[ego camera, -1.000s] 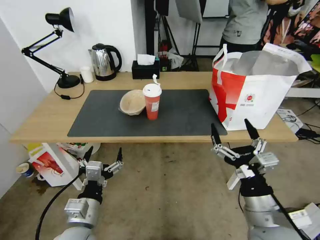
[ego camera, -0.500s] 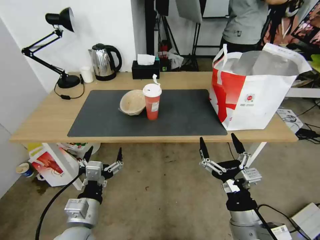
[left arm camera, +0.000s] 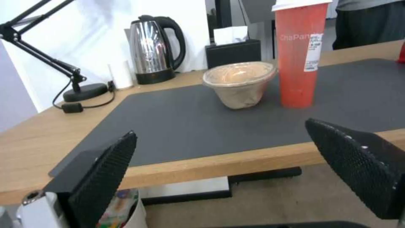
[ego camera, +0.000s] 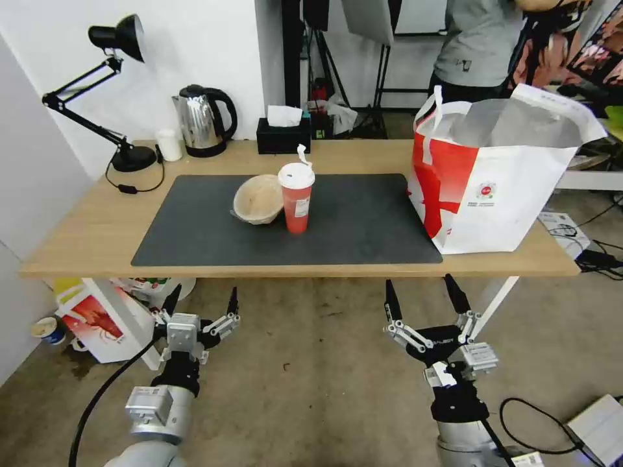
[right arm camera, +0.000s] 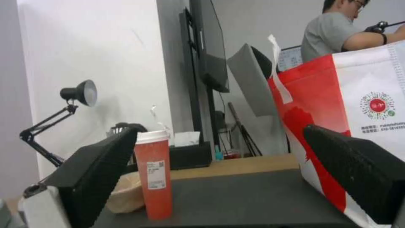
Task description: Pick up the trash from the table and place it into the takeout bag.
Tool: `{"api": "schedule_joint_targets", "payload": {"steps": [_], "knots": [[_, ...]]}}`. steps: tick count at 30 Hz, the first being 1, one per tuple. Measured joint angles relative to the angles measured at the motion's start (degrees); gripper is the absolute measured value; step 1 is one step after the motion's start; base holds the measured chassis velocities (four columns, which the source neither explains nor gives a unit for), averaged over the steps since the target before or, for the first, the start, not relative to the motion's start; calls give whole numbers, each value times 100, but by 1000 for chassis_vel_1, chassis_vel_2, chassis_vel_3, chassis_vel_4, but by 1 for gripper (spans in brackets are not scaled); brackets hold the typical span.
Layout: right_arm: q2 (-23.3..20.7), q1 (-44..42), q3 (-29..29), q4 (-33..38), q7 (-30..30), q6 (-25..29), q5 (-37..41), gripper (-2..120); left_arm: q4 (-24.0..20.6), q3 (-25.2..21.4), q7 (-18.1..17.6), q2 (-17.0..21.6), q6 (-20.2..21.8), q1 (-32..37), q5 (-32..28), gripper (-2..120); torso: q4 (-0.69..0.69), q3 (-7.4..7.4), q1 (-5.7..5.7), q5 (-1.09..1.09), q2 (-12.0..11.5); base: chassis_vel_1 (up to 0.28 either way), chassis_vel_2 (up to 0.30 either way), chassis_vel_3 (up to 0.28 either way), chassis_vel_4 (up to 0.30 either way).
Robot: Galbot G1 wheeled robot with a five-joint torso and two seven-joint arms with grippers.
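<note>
A red cup with a white lid stands on the dark mat of the table, with a beige pulp bowl upright beside it on its left. The takeout bag, white with a red panel and foil lining, stands open at the table's right end. My left gripper is open in front of the table's front edge on the left. My right gripper is open in front of the front edge, by the bag's near corner. Both hold nothing.
At the back of the table stand a black desk lamp, a small white cup, a steel kettle and a black tissue box. A red-and-white carton sits on the floor under the table's left end.
My right gripper has dropped from beside the bag's front and shifted a little left. The left arm has not moved.
</note>
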Motion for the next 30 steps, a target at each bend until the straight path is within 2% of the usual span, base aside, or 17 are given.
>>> {"api": "schedule_joint_targets", "payload": {"steps": [30], "knots": [[151, 99, -115, -420, 117, 213, -160, 100, 0, 0, 0, 0, 0, 0, 0, 100, 0, 0, 0, 0, -1, 0, 0, 0, 0]]}}
